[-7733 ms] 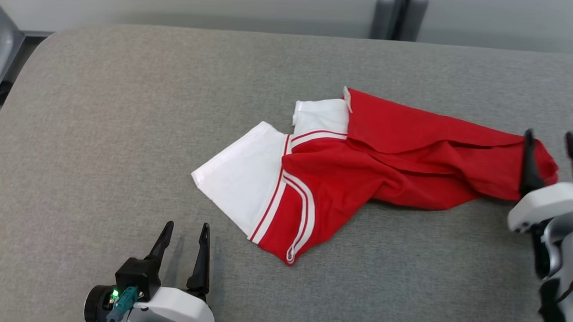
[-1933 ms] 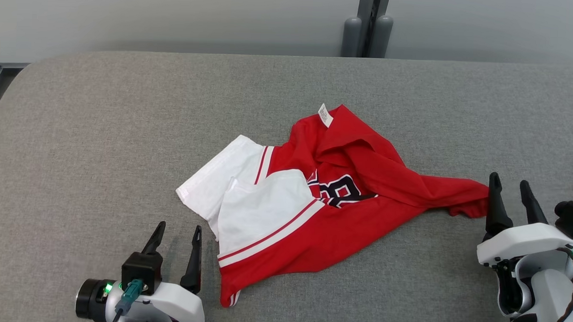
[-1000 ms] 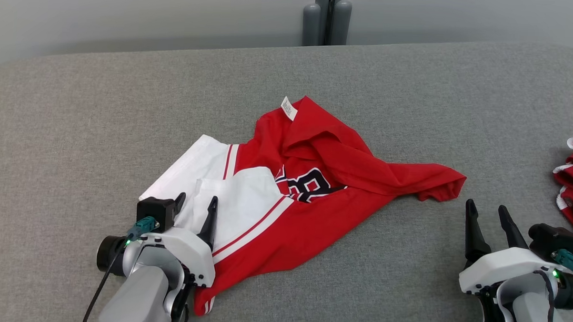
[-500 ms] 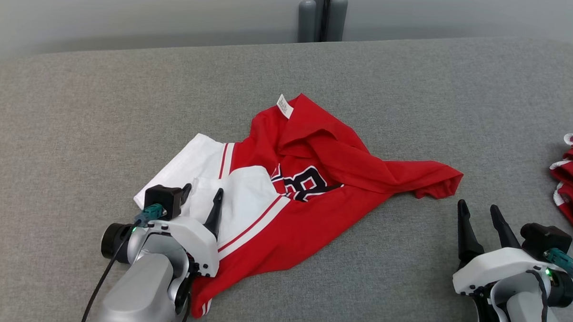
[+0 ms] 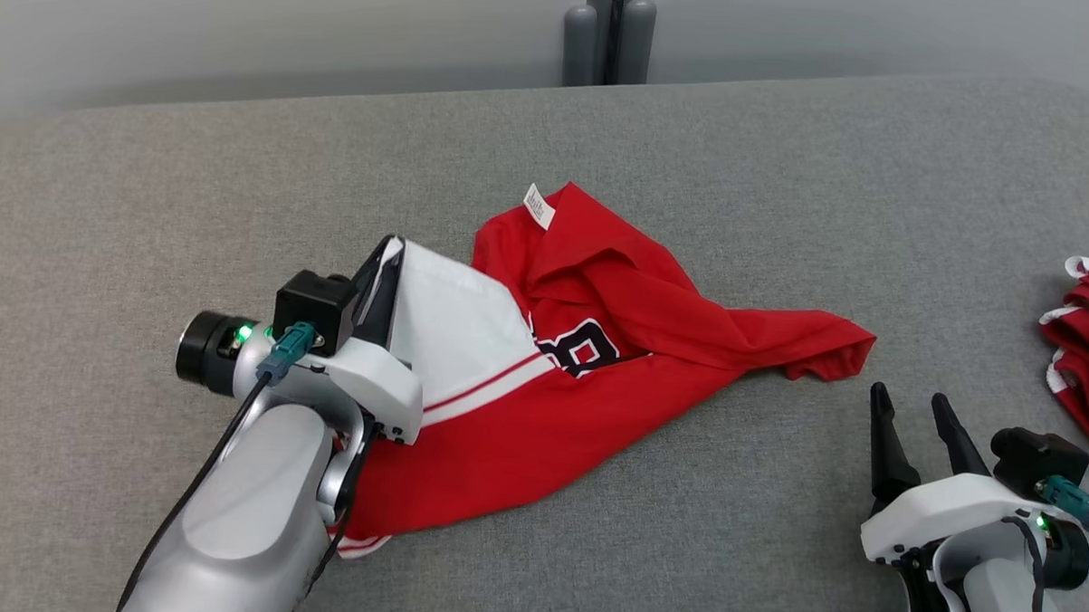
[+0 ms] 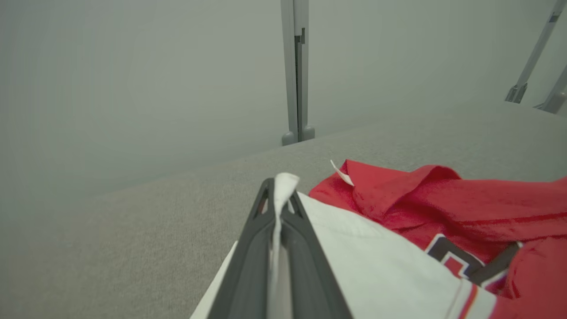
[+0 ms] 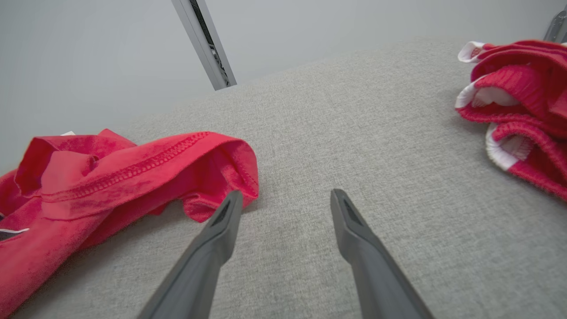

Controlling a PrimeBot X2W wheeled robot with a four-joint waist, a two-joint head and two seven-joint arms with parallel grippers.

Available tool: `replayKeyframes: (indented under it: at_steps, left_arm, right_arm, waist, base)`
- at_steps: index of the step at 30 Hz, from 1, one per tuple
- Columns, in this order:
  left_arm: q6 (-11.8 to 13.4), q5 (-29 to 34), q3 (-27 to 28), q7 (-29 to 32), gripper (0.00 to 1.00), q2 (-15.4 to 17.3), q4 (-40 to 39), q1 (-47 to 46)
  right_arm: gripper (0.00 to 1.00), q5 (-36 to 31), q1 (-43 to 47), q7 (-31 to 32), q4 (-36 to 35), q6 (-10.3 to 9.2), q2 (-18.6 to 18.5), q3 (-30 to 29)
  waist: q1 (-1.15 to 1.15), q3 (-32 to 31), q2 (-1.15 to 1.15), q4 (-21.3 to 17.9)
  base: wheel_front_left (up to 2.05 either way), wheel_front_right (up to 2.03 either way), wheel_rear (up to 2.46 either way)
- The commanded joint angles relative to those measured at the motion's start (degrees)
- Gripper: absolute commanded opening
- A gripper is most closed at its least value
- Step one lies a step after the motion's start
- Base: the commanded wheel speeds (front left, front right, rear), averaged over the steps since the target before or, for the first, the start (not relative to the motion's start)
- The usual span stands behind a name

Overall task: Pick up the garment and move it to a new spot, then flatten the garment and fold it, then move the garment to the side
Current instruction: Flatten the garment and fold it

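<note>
Likely flattening step. Garment (image 5: 616,345) crumpled on table (image 5: 150,193). Left gripper (image 5: 388,248) pinches white sleeve edge (image 5: 453,321) at garment's left. Right gripper (image 5: 909,398) gapes empty, near garment's right corner. Next probably: right grips that corner, spread.

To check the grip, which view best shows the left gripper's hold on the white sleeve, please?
Left wrist view: the left gripper pinches the white sleeve between shut fingers. Head view shows it from behind; right wrist view, the red hem.
</note>
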Motion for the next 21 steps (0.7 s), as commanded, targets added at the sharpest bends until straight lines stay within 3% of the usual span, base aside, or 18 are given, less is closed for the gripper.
replayKeyframes:
  at_steps: [1, 6, 10, 14, 21]
  left_arm:
    - [0.19, 1.61, 0.47, -0.22, 0.00, 0.46, -2.77, 0.60]
    - [-2.53, 7.57, -0.45, -0.15, 0.00, 0.99, -14.95, 5.04]
    - [-5.00, 9.91, -2.35, -0.15, 0.00, 0.44, -19.77, 11.17]
    - [-7.90, 10.70, -5.70, -0.15, 0.00, -0.25, -19.83, 18.47]
    - [-10.51, 9.19, -8.86, -0.16, 0.00, -0.59, -16.46, 27.93]
  right_arm:
    - [1.00, 0.56, 0.85, -0.28, -0.06, -0.02, -0.32, 0.05]
    - [1.00, 1.38, 2.08, -0.27, 0.52, -0.02, -0.32, 0.70]
    - [1.00, 2.12, 3.45, -0.28, 1.07, -0.02, -0.31, 1.31]
    - [1.00, 2.61, 5.03, -0.28, 1.35, -0.01, -0.30, 1.87]
    - [1.00, 3.02, 6.72, -0.28, 1.35, -0.02, -0.31, 2.40]
  waist:
    - [0.00, -0.80, 0.00, 0.29]
    - [0.00, -3.78, 0.00, 1.15]
    - [0.00, -6.40, 0.00, 2.31]
    - [0.00, -8.57, 0.00, 4.05]
    - [0.00, -10.79, 0.00, 7.50]
  base:
    - [0.00, 0.00, 0.00]
    - [0.00, 0.00, 0.00]
    - [0.00, 0.00, 0.00]
    - [0.00, 0.00, 0.00]
    - [0.00, 0.00, 0.00]
